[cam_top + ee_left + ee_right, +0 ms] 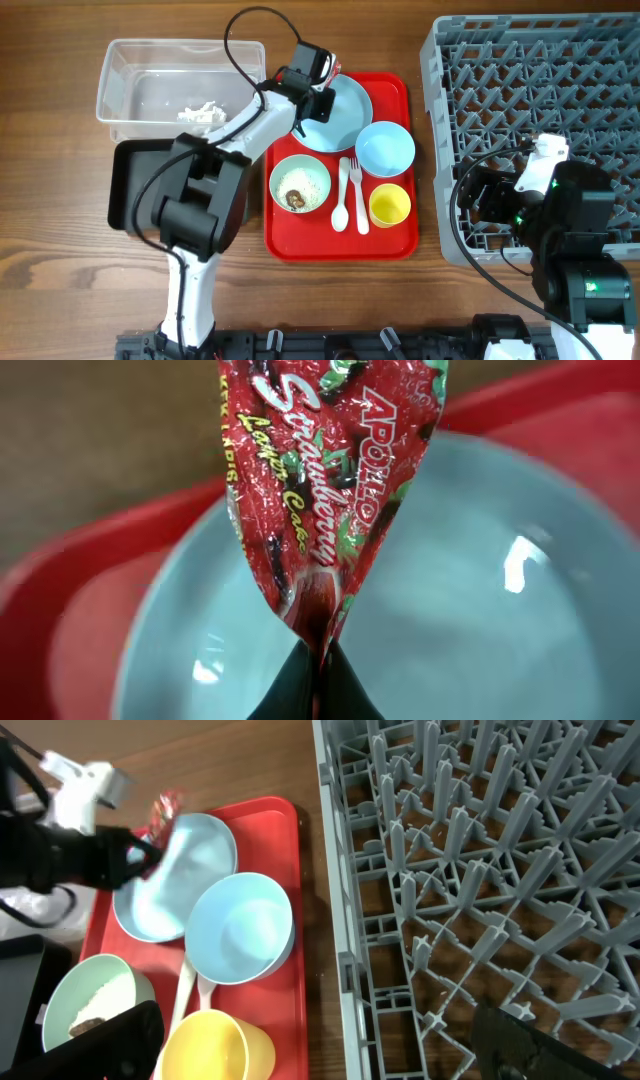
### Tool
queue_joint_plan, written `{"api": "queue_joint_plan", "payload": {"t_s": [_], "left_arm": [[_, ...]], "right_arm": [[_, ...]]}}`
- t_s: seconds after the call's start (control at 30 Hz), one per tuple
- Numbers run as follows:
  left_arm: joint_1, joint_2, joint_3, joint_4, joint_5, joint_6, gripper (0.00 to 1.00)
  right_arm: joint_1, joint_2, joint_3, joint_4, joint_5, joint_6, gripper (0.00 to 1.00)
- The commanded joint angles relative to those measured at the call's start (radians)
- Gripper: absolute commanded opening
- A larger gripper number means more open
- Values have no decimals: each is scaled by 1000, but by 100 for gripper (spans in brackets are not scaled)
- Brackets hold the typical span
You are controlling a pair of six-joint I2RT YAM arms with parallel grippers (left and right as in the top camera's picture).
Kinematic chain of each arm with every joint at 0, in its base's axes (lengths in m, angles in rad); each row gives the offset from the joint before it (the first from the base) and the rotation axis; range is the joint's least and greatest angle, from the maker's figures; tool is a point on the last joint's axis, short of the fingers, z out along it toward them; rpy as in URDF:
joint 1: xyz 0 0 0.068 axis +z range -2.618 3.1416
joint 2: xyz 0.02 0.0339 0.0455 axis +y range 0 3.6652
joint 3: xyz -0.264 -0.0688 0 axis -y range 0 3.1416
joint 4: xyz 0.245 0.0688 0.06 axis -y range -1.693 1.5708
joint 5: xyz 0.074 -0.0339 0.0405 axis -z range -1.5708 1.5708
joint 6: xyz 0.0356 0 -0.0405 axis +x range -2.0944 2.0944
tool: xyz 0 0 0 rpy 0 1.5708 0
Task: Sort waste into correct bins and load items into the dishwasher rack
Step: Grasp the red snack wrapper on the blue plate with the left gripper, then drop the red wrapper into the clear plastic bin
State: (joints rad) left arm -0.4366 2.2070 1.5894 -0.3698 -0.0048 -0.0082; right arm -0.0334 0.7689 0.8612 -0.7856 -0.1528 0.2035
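My left gripper (318,657) is shut on the lower tip of the red-and-white wrapper (320,490), which hangs above the light blue plate (480,620). From overhead, that gripper (322,95) is over the plate's (345,118) far left part on the red tray (395,242). Also on this tray are a light blue bowl (385,148), a yellow cup (390,205), a white fork (355,195), a spoon (340,205), and a pale green bowl (300,183) holding white crumbs and a brown lump (295,199). My right gripper (482,195) stands open over the dishwasher rack's (540,80) left edge.
The clear tub (180,60) sits at the back left with white tissue (200,112) inside. Beside it, nearer the front, lies the black tray (130,190), partly under my left arm. A strip of bare wood separates the red tray from the rack.
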Motion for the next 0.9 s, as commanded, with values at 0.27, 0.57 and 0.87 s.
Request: {"api": "queue_joint_plan", "payload": {"t_s": [0.27,0.57,0.87], "left_arm": [[353,-344,-3,-422,4,-533,4],[439,-312,-4,-428,3,-789,22],[429,-339,-3,-399,41,-689,62]], "right_arm": [[4,0,27,-1,-3,-17,100],[4,0,27,-2,-3,-17,100],[4,0,27,-1,-3,-17,100]]}}
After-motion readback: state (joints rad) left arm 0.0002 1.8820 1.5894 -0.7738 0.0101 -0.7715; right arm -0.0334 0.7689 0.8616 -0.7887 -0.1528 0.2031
